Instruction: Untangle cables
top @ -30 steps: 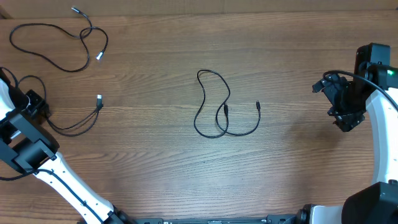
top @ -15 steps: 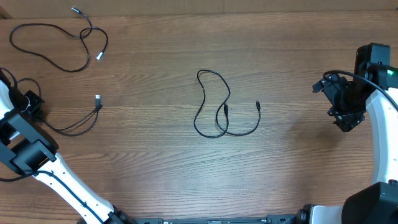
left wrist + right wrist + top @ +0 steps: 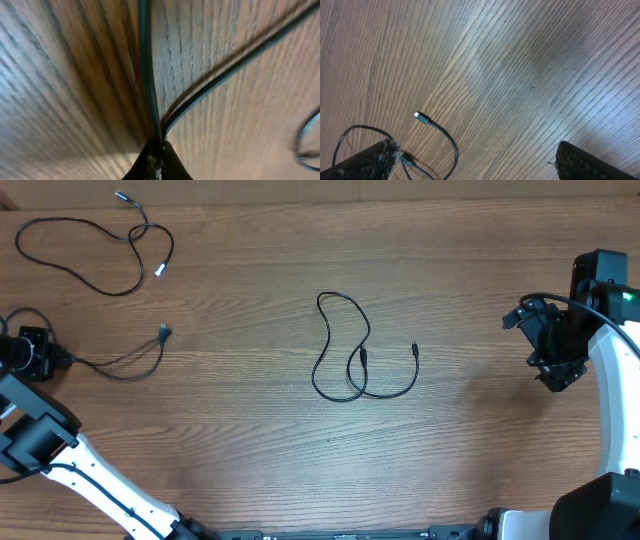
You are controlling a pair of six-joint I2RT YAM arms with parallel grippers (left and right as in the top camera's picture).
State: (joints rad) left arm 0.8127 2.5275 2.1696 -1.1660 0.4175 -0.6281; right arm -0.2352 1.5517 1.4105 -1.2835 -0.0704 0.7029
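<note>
Pinching a cable, the left hand shows clearly only from its wrist; right hand gapes open.

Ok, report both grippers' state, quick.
Left gripper: shut on a cable.
Right gripper: open, holding nothing.

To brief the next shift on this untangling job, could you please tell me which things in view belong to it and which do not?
Belonging to the job: top-left cable; left cable, pinched in the shut left end effector; middle cable.
Not part of it: wooden table; thick black wire on the right arm.
</note>
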